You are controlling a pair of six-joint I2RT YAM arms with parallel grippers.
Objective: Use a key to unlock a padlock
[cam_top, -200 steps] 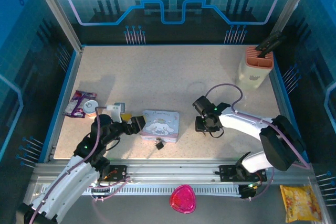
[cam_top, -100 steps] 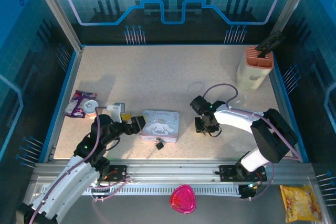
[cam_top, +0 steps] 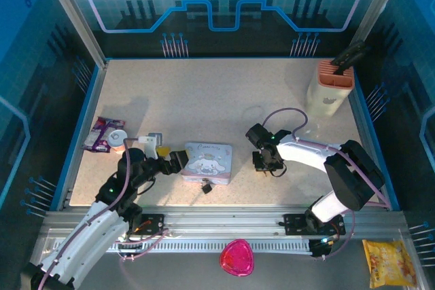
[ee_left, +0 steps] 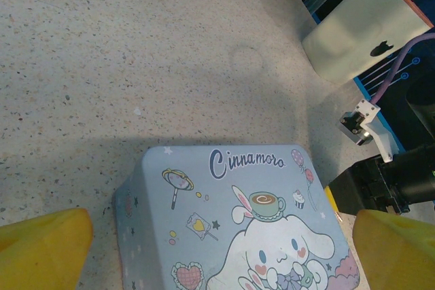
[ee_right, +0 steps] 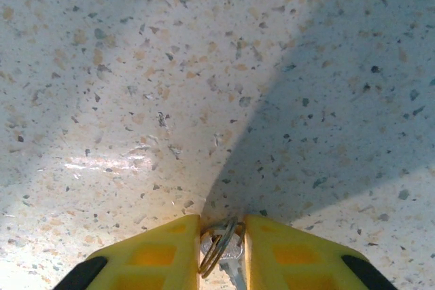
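R end effector (ee_right: 221,227) clenched on key (ee_right: 230,249) at table (ee_right: 204,66); L end effector (ee_left: 219,232) released, fingers wide, beside tin (ee_left: 204,188).

Bare tabletop (cam_top: 241,157) separates the tin (cam_top: 207,161) from the right end effector (ee_right: 221,252).

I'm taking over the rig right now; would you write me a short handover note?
Left gripper: open, at the left end of the cartoon tin, holding nothing.
Right gripper: shut on the key, low on the table, right of the tin.
Padlock: at the tin's near edge, no key in it.
Done: key pinched.
Left: lift the key, carry it to the padlock, insert, turn.
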